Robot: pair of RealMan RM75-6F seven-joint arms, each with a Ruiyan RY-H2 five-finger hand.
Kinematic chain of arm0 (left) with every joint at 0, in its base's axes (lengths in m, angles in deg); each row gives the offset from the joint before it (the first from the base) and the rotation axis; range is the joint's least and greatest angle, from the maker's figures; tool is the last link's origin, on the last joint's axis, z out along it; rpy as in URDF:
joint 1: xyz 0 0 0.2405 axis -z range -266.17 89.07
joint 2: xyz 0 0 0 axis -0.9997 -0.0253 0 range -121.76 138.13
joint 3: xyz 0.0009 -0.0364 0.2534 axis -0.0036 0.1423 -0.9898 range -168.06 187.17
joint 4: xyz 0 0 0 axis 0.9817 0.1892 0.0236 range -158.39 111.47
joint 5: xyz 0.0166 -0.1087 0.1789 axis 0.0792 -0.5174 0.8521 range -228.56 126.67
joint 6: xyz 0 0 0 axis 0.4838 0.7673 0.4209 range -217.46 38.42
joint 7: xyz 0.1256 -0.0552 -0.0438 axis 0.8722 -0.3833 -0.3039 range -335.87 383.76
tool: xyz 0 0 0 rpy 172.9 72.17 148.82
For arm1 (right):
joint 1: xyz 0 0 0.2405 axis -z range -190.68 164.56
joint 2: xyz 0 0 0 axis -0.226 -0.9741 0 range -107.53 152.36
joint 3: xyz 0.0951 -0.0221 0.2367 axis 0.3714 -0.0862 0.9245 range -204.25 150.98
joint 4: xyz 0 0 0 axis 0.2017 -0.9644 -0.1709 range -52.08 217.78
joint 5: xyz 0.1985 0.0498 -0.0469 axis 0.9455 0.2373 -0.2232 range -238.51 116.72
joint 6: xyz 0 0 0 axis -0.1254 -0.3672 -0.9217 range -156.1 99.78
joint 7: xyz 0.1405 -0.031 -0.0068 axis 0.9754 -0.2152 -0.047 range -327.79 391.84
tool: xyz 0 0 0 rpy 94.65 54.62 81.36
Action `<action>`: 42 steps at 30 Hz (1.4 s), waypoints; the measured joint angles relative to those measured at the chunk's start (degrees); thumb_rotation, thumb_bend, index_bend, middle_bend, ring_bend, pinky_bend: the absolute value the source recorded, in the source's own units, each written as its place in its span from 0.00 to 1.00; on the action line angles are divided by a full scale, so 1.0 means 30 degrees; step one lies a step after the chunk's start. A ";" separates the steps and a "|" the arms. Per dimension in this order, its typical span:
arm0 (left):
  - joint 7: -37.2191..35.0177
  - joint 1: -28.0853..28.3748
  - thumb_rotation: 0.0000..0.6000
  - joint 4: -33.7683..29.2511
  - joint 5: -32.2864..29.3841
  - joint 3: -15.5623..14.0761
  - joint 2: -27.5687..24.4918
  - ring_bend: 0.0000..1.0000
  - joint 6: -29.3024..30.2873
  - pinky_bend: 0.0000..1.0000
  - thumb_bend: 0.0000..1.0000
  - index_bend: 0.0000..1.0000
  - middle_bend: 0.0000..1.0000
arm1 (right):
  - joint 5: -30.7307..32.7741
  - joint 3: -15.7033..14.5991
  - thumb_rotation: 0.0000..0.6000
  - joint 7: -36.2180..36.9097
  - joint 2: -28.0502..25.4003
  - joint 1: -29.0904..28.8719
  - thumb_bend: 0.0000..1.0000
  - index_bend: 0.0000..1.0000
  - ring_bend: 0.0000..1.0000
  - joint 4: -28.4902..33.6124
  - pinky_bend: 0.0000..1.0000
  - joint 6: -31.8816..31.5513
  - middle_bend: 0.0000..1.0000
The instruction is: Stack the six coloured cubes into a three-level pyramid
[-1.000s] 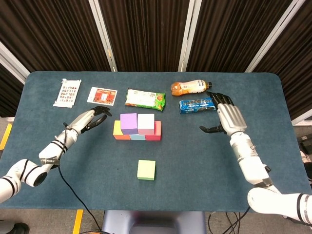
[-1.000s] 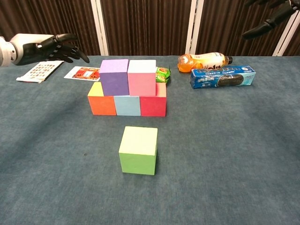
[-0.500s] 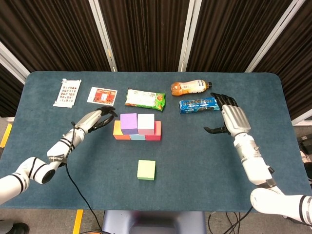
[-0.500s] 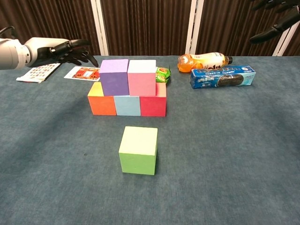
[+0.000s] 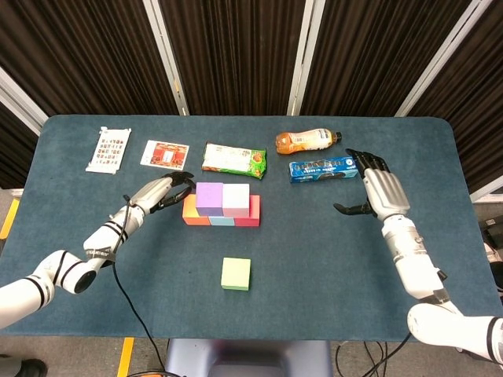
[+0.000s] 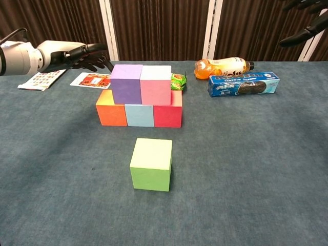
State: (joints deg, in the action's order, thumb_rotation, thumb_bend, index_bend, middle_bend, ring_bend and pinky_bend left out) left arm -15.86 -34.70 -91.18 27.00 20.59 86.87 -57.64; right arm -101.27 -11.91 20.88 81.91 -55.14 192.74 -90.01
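Beside the five-cube stack (image 5: 222, 205), the empty left hand (image 5: 163, 192) has crept right up to the purple cube (image 5: 208, 199) with fingers loosely spread, the open right hand (image 5: 380, 191) drifting away, while the green cube (image 5: 236, 273) waits in front, unstacked.

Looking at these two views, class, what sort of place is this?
Probably a robot lab or test bench, not a home: a blue felt-covered table before dark curtains, coloured cubes half-stacked, and two robot arms with a left hand and a right hand over it.
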 measured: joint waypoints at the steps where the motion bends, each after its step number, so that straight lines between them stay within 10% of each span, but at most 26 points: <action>1: 0.0082 0.0042 0.00 0.0033 -0.0020 -0.0006 0.0024 0.00 -0.0055 0.03 0.32 0.28 0.08 | 0.0002 0.0016 1.00 0.0026 -0.0006 0.0046 0.28 0.06 0.03 -0.0023 0.11 0.0014 0.18; 42: 0.2832 -0.1822 0.00 -0.1330 -0.1383 -0.0461 -0.1215 0.00 0.2152 0.03 0.31 0.24 0.07 | -0.2122 -0.0983 1.00 -0.0319 0.0185 0.0670 0.28 0.10 0.03 0.0450 0.13 0.1838 0.18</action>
State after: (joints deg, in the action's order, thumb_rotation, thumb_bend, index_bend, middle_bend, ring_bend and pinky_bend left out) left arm -7.37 -40.17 -95.17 22.85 19.21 83.22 -51.18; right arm -107.64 -14.86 19.92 82.47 -53.13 194.09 -84.50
